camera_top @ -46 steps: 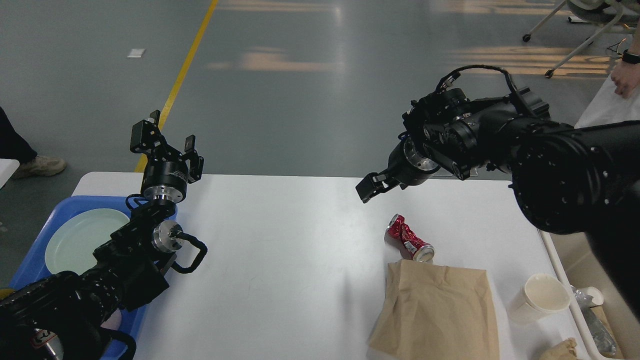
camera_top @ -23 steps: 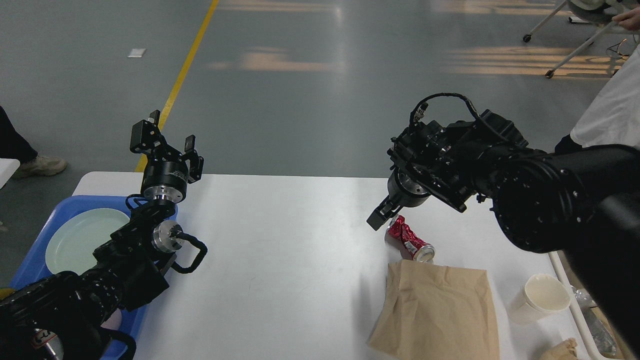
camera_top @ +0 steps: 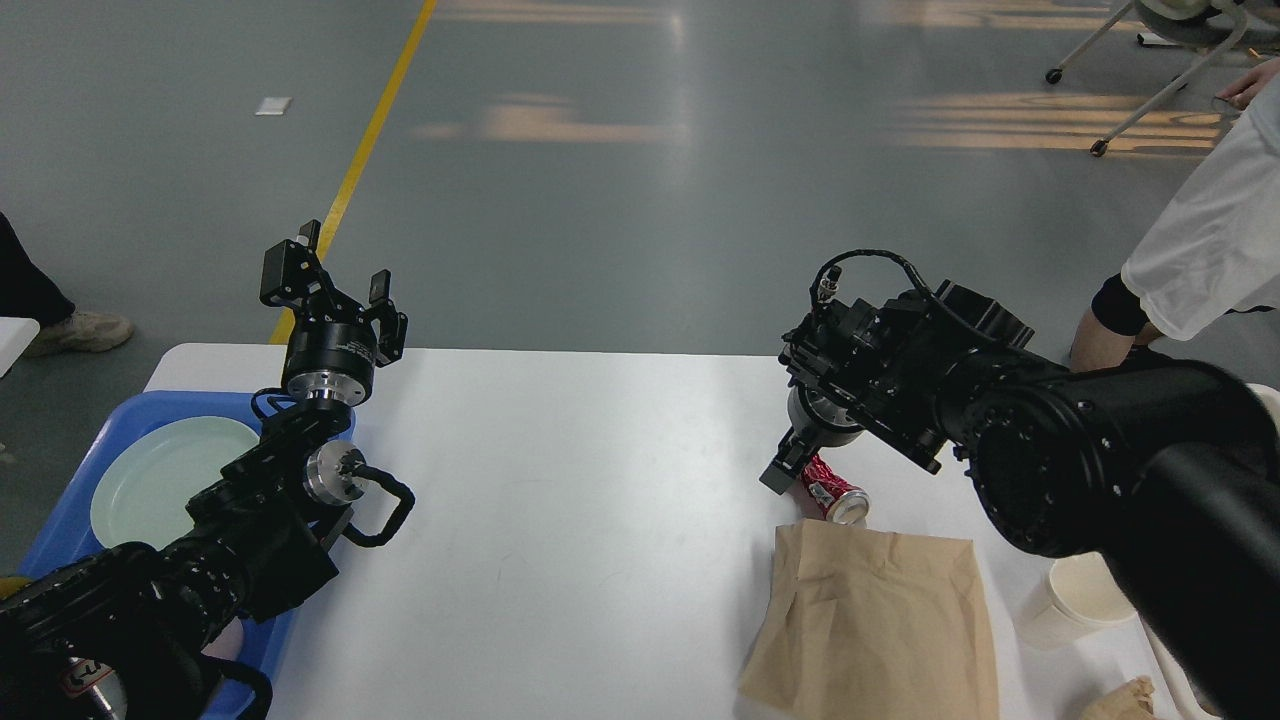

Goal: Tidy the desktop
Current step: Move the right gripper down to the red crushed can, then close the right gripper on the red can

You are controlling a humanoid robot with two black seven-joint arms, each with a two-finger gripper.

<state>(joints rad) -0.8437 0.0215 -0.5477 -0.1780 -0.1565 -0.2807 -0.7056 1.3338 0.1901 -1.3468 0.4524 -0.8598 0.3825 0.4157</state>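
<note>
Because the right gripper hangs right at the far end of the crushed red can, the coming move likely turns on that one relation: the can lies directly under and just nearer than the jaws, its long axis running from that far end toward the near right, where its silver end touches the top edge of the paper bag. The right arm is by far the nearer; the left gripper stands well apart, raised above the blue tray that holds a pale plate, its jaws wide and empty. The right jaws are dark and seen nearly end-on, so I cannot tell whether they stand apart or grip the can, whose far end they hide. The desk also carries a paper cup, partly covered by the right arm.
</note>
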